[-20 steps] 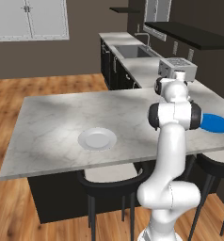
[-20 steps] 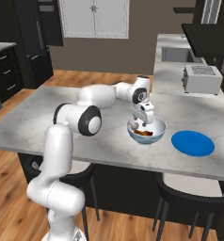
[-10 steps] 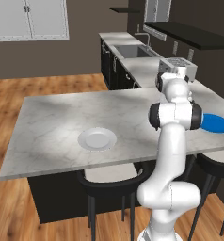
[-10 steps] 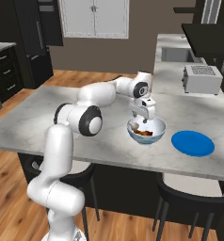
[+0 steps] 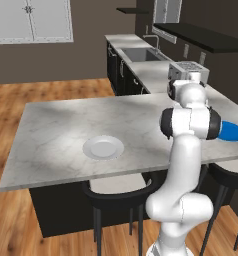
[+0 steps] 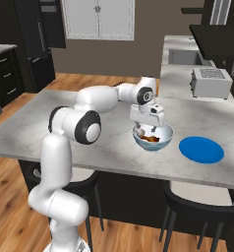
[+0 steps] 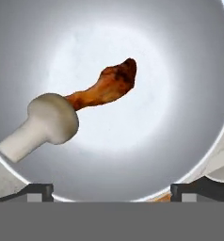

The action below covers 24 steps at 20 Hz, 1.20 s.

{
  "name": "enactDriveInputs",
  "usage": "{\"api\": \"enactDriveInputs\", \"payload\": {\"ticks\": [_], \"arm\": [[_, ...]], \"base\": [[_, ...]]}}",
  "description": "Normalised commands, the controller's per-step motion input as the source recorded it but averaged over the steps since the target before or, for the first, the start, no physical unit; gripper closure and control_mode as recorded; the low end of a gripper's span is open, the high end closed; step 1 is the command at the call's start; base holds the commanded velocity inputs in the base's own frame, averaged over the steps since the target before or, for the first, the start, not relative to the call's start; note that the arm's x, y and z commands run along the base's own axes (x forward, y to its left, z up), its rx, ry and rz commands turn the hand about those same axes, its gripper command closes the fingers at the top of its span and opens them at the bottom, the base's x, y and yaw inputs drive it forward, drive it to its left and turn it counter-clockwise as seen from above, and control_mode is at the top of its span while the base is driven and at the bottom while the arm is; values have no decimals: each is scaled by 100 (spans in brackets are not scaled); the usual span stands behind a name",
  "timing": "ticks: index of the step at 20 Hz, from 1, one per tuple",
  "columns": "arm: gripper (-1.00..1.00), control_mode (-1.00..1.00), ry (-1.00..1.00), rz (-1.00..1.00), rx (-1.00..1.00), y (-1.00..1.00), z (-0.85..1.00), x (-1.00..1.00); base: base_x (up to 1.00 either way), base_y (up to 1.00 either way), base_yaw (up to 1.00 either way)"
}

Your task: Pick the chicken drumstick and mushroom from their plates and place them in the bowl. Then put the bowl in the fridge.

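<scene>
The white bowl [image 6: 164,132] with its blue-grey outside stands on the island counter, just left of the blue plate [image 6: 201,149]. In the hand view the reddish-brown chicken drumstick [image 7: 107,87] and the pale mushroom [image 7: 43,124] lie side by side, touching, on the floor of the bowl [image 7: 189,70]. My gripper [image 6: 147,129] hangs straight above the bowl's opening. It is open, and its two dark fingertips [image 7: 41,190] stand wide apart with nothing between them. The plain white plate [image 5: 103,148] lies bare on the counter's left half. The black fridge [image 6: 33,44] stands far back on the left.
A toaster [image 6: 211,82] sits on the back counter beyond the blue plate [image 5: 232,132], with a sink [image 5: 141,54] farther along. Dark stools [image 6: 192,206] stand under the island's near edge. Bare marble [image 5: 56,125] surrounds the white plate.
The hand has lifted a little out of the bowl, with its jaws still wide. The bowl and the plates have stayed put.
</scene>
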Motion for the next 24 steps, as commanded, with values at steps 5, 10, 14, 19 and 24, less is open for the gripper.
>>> {"api": "enactDriveInputs", "payload": {"ticks": [5,10,14,19,24], "arm": [[-100,-100,-3,58,-7,14,-13,-38],[-100,-100,-2,70,-3,9,-12,-25],[-100,-100,-1,66,-7,9,-16,-19],[-100,-100,-2,45,0,0,-2,6],[-100,-100,0,27,0,0,-2,15]], "base": [[0,0,0],[0,0,0],[0,0,0],[0,0,0],[0,0,0]]}}
